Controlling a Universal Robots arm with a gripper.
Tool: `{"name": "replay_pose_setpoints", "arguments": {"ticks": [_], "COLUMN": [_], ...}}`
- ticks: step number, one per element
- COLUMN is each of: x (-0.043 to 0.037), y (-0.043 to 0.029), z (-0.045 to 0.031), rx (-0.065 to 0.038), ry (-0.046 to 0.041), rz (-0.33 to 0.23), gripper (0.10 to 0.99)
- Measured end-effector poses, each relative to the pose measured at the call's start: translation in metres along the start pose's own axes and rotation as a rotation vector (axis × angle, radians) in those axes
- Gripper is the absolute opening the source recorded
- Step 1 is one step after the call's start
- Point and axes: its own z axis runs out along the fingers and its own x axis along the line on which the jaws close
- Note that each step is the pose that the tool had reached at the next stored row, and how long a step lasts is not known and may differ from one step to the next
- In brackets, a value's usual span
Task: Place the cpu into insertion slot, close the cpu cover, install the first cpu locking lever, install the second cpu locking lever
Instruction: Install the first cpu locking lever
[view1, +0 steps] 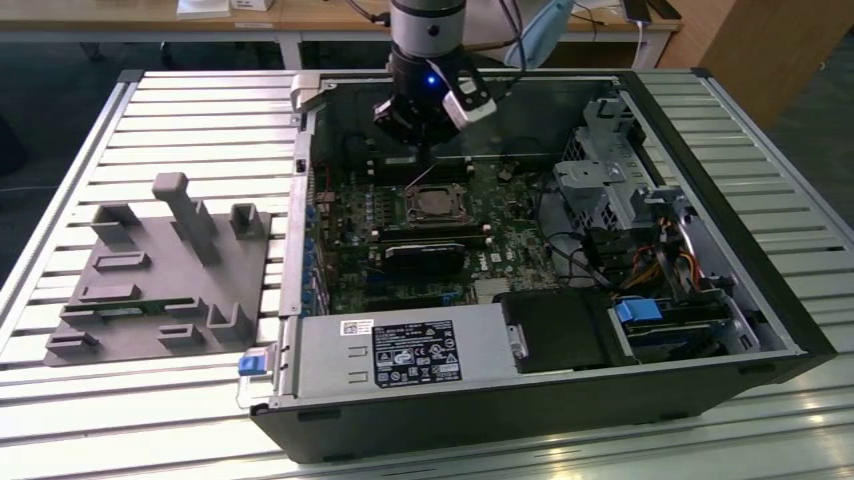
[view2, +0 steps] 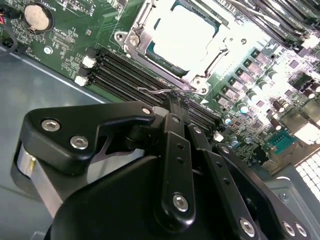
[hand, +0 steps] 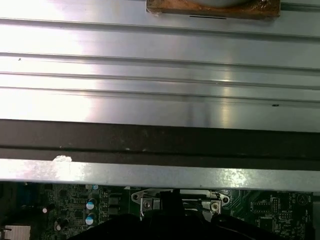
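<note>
Black linkage arms of the gripper crowd the foreground of the second wrist view. Its fingers are drawn together to a narrow point with no visible gap and nothing seen clamped between them. That tip sits at the bent end of a thin wire locking lever, just above the long memory slots; whether it touches the wire or is only just beside it cannot be told. Beyond the tip, the cpu lies flat in the insertion slot, and the cpu cover appears to be lowered around it as a silver frame. The first two steps therefore look done. In the exterior view the arm reaches down into the open computer case, which lies on a slatted table with a grey fixture well apart on the exterior view's left. The lever stands raised at a slant beside the socket, so the work in hand is judged to be a lever installation, though which of the two levers cannot be told. This step probably calls for a steady downward press on the wire, with a slight sideways push to tuck it under its catch, and the closed tip must not slip off onto the board.
</note>
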Motion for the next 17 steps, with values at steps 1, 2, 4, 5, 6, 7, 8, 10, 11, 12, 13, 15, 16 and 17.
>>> {"name": "replay_pose_setpoints", "arguments": {"ticks": [1,2,4,5,6,7,8,10,11,12,13,15,16,17], "x": [-0.0003,-0.0006,-0.0012,-0.0013,-0.0015,-0.0017,-0.0020,-0.0035,-0.0043,-0.0052,-0.0061,-0.0072,-0.0076,-0.0081], "y": [0.0000,-0.0001,-0.0001,-0.0001,-0.0001,-0.0002,-0.0002,-0.0001,-0.0001,0.0000,0.0000,0.0005,0.0007,0.0009], "z": [0.0005,0.0010,0.0018,0.0022,0.0026,0.0030,0.0033,0.0039,0.0041,0.0044,0.0046,0.0051,0.0053,0.0056], "rx": [0.000,0.000,0.000,0.001,0.001,0.001,0.001,0.001,0.001,0.001,0.001,0.001,0.001,0.001], "ry": [0.0000,0.0000,0.0000,0.0000,0.0000,0.0000,0.0001,0.0000,0.0001,0.0001,0.0002,0.0003,0.0002,0.0002], "rz": [0.000,0.000,0.000,0.000,0.000,0.000,0.000,0.000,0.000,0.000,0.000,0.000,0.000,0.000], "gripper": [0.106,0.106,0.106,0.106,0.106,0.106,0.106,0.106,0.106,0.106,0.106,0.106,0.106,0.106]}}
